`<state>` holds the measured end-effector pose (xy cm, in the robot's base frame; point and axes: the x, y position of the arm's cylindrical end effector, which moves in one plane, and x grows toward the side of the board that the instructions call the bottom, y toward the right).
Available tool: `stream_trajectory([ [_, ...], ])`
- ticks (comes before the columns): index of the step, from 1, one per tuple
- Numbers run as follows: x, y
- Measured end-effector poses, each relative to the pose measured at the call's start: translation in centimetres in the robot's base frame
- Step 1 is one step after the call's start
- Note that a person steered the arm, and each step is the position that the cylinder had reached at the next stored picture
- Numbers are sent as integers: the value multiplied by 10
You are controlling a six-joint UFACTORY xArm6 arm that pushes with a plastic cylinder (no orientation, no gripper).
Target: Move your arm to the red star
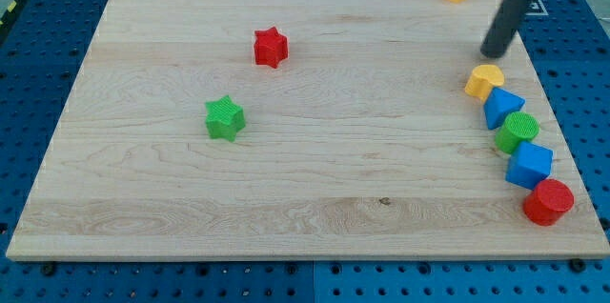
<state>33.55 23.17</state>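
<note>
While my tip moves bare just over the board near its right edge, just above the yellow block and touching nothing, the approach step is not yet begun. The red star sits well apart, left of centre toward the top edge. The next move likely calls for a long, unobstructed leftward slide.

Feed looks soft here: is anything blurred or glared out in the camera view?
Camera view: the dark rod is motion-blurred near the view's top, my tip fairly sharp; the red star block and the wooden board are crisp, evenly lit, soft shadows, no glare.
</note>
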Motion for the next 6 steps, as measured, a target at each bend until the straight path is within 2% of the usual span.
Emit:
stream_trajectory([
  [1, -22, -91],
  [3, -31, -291],
  [4, -21, -338],
  [5, 5, -340],
  [6, 7, -333],
])
